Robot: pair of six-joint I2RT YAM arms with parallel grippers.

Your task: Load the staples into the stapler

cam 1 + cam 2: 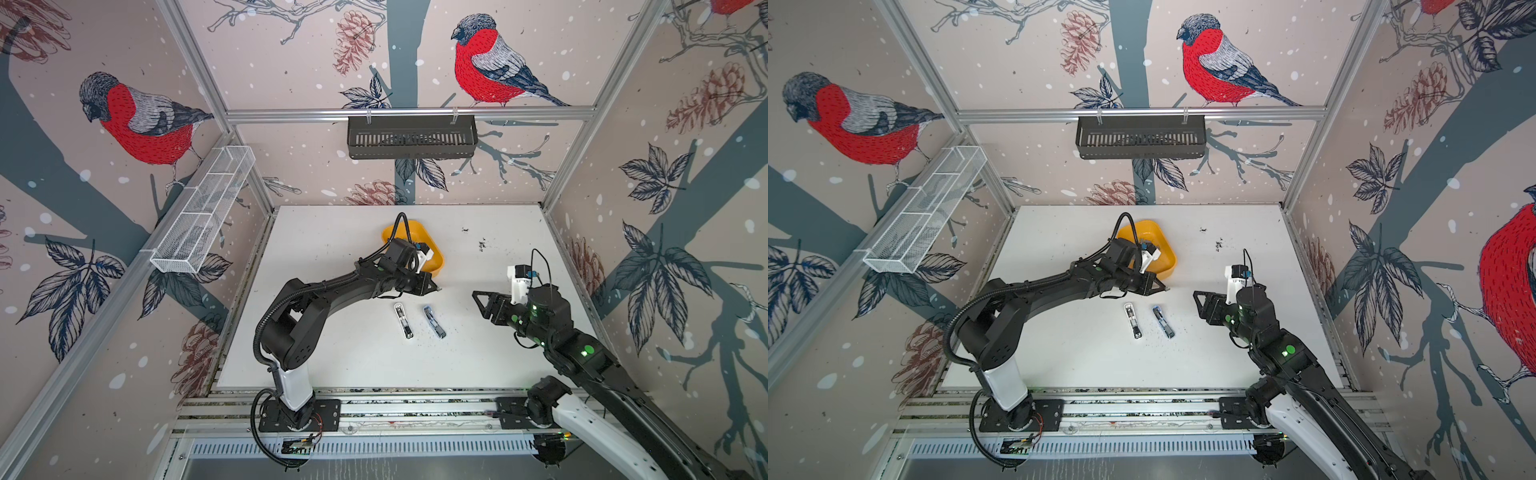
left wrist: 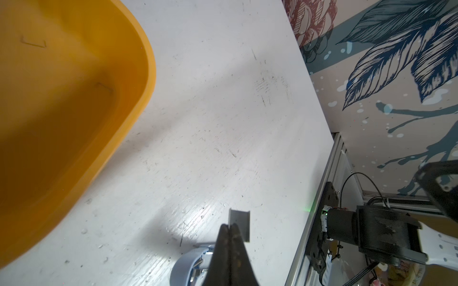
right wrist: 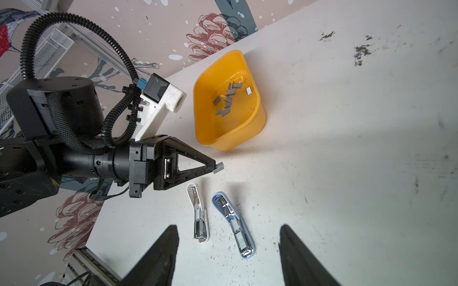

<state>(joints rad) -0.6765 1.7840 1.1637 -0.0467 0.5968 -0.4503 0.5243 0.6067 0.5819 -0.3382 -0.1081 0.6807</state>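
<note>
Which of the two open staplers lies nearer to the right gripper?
The blue stapler: it lies on the side toward the right gripper, while the white stapler lies beyond it, farther away.

The tub (image 3: pixel 210 133) at the far middle is orange-yellow; the staples (image 3: pixel 226 100) in it are matt grey, as is the staple strip (image 3: pixel 218 168) at the tip of the black left gripper (image 3: pixel 213 166). The left stapler (image 3: pixel 198 215) is white, the right stapler (image 3: pixel 234 225) pale blue, both with silvery metal inside. The table (image 1: pixel 332 361) is white, flecked with dark specks. The wallpaper (image 1: pixel 291 62) is pinkish beige with red-breasted grey bullfinches (image 1: pixel 486 62), rust pine cones (image 1: pixel 355 39), slate branches (image 1: pixel 405 50) and white dots.
</note>
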